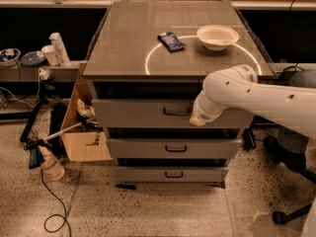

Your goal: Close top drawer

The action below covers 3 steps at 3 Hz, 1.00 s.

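The top drawer point(138, 113) is the uppermost grey drawer of the cabinet. It stands out a little, with a dark gap above its front panel, and its small dark handle point(176, 112) is at the centre. My gripper point(197, 120) is at the end of the white arm that reaches in from the right. It rests against the drawer front just right of the handle.
Two shorter grey drawers, middle point(143, 148) and bottom point(143, 174), sit below. A white bowl point(217, 36) and a dark packet point(171, 41) lie on the cabinet top. A cardboard box point(84, 142), a mop and a floor cable point(52, 201) are at the left, and a chair base point(291, 211) at the right.
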Available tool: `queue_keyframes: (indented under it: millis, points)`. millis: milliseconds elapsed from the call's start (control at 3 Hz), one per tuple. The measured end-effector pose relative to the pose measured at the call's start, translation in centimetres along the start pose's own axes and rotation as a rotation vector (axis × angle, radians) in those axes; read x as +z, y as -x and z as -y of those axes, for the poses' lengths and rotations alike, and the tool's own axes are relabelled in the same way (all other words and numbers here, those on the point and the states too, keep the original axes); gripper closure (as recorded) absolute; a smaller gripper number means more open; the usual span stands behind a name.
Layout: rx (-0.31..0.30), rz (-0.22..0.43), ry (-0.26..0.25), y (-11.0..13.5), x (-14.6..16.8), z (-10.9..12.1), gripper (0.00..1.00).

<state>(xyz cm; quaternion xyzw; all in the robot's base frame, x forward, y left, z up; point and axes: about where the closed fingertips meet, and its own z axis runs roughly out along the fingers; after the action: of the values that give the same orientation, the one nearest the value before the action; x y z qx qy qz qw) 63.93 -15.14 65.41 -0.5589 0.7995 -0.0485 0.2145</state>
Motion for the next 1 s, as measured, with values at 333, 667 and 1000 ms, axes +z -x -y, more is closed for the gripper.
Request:
queue_keyframes:
  millis: [333, 667, 1000]
  points:
    - [0.000, 0.000, 0.000, 0.00, 0.00, 0.00, 0.58]
    - [0.000, 0.000, 0.000, 0.00, 0.00, 0.00, 0.36]
    - [0.000, 0.000, 0.000, 0.00, 0.00, 0.00, 0.12]
